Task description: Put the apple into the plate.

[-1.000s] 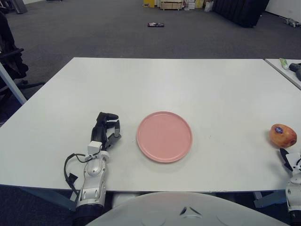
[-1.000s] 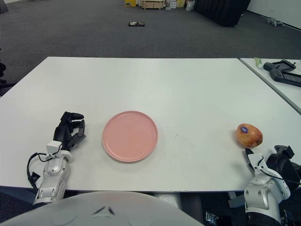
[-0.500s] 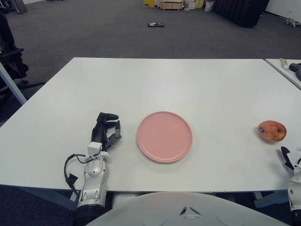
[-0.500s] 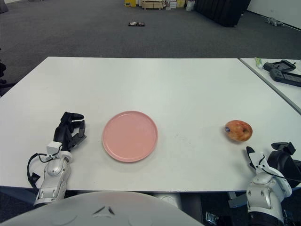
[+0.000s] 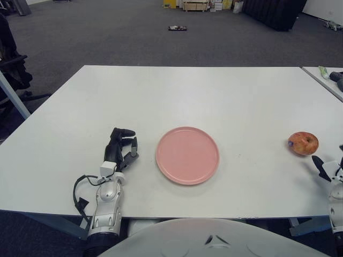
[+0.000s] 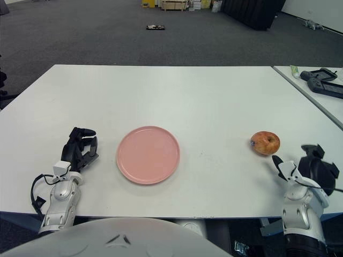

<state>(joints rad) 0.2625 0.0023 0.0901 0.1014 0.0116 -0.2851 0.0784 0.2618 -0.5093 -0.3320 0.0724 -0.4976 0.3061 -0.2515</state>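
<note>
A red-yellow apple [image 6: 265, 143] with a small sticker lies free on the white table [image 6: 177, 91], right of centre. The empty pink plate [image 6: 148, 155] sits well to its left, near the front edge. My right hand [image 6: 303, 168] is at the table's front right corner, just right of and nearer than the apple, not touching it; its fingers are spread and hold nothing. My left hand [image 6: 81, 146] shows just left of the plate, fingers loosely bent and empty.
A second table [image 6: 321, 99] at the far right carries a black device [image 6: 323, 83] and a small tube [image 6: 295, 70]. A dark chair [image 5: 10, 64] stands off the table's left side. Boxes and a small object lie on the floor far behind.
The apple has rolled left and slightly away, off from the right hand's side. The right hand has come up a little at the table corner. Left hand and plate have not moved.
</note>
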